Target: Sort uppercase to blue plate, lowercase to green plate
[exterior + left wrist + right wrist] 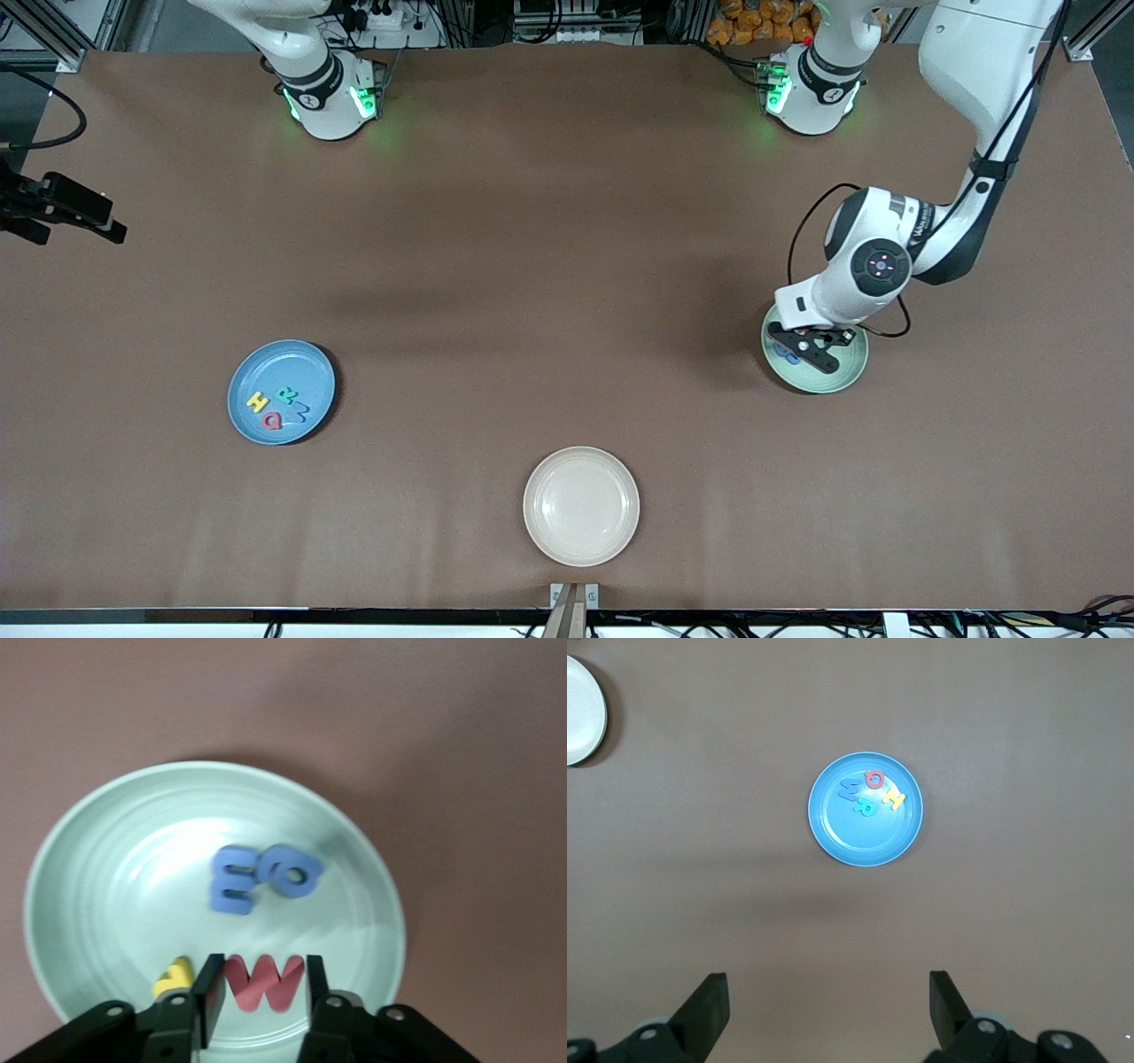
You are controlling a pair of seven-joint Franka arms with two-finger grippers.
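A brown table (549, 266) fills the scene, evenly lit with soft shadows; above its top edge run metal frame rails (53, 35), tangled black cables (567, 22) and orange packets (757, 22).

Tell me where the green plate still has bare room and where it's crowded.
The green plate is bare between its rim and the two blue letters at its middle. It is crowded at the edge under the left gripper, where the red letter sits between the fingers, the yellow letter beside it.
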